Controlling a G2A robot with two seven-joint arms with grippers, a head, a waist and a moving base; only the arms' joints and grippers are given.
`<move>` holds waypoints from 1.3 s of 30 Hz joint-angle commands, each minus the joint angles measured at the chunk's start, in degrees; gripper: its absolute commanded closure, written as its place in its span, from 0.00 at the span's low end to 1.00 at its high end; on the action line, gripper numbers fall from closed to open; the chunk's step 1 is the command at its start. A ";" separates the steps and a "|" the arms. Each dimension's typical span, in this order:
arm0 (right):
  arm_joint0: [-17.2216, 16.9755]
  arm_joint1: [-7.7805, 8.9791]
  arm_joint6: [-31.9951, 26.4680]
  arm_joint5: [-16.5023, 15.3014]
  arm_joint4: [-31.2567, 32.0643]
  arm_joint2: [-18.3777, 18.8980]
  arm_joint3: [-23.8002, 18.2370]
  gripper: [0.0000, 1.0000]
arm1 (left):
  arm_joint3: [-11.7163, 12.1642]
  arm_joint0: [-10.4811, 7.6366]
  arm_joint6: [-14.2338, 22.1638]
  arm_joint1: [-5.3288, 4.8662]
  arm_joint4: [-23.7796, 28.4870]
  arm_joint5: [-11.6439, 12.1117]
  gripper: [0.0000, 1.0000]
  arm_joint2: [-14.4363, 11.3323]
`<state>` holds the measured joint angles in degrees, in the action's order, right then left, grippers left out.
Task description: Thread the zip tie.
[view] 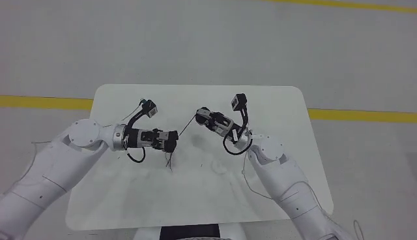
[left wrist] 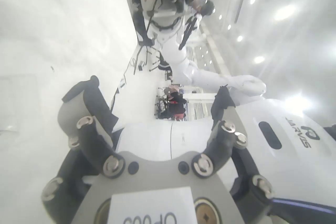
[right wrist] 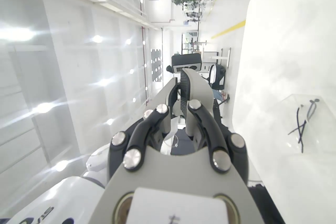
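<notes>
The white table with rounded corners takes up the middle of the floor, and both arms are held out low over it, their tips pointing at each other near its centre.

The left gripper has its jaws spread wide with nothing between them. In its own wrist view the two dark-padded fingers stand well apart.

The right gripper has its jaws drawn together, pinched on one end of a thin black plastic zip tie. The tie is a narrow, straight strip. From the pinch it slants down through the air towards the left gripper, and its free end stops just short of it. Seen from the left wrist, it hangs as a dark band below the far gripper.

A clear plastic sleeve lies flat on the table near the left gripper. It holds a few loose black ties, which cross one another; from above they are faint dark lines.

Each wrist mount carries a white sticker with dark print on it, cut off at the edge of the view.
</notes>
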<state>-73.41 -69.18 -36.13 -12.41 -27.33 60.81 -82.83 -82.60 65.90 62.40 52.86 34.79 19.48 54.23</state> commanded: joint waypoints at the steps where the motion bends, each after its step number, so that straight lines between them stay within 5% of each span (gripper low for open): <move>1: -0.32 -0.15 2.11 -0.24 -0.27 0.11 -0.28 1.00 | -0.84 1.44 -4.01 0.80 -0.59 0.00 0.00 1.38; 7: -1.23 -0.63 8.02 -0.41 0.20 0.16 -1.20 1.00 | -0.31 3.09 -10.02 4.35 -2.91 0.00 0.00 2.36; 18: -1.19 -0.74 8.47 -1.09 0.01 0.36 -1.14 1.00 | -0.31 3.09 -10.02 4.35 -2.91 0.00 0.00 2.36; 23: -2.21 -1.40 14.13 -1.56 -2.29 0.17 -2.33 1.00 | -0.60 5.41 -16.70 5.53 1.57 0.00 0.00 3.07; 29: -2.50 -2.55 18.41 -0.14 -3.95 -2.41 -1.82 1.00 | 0.58 5.03 -21.34 7.84 -0.58 0.00 0.00 2.67; 39: -2.17 -2.78 18.38 0.64 -3.17 -3.12 -1.50 1.00 | 0.67 4.95 -21.67 7.98 -0.79 0.00 0.00 2.63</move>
<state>-75.58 -71.96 -17.75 -11.78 -30.50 57.69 -84.33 -81.93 70.86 40.74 60.83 34.00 19.48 56.86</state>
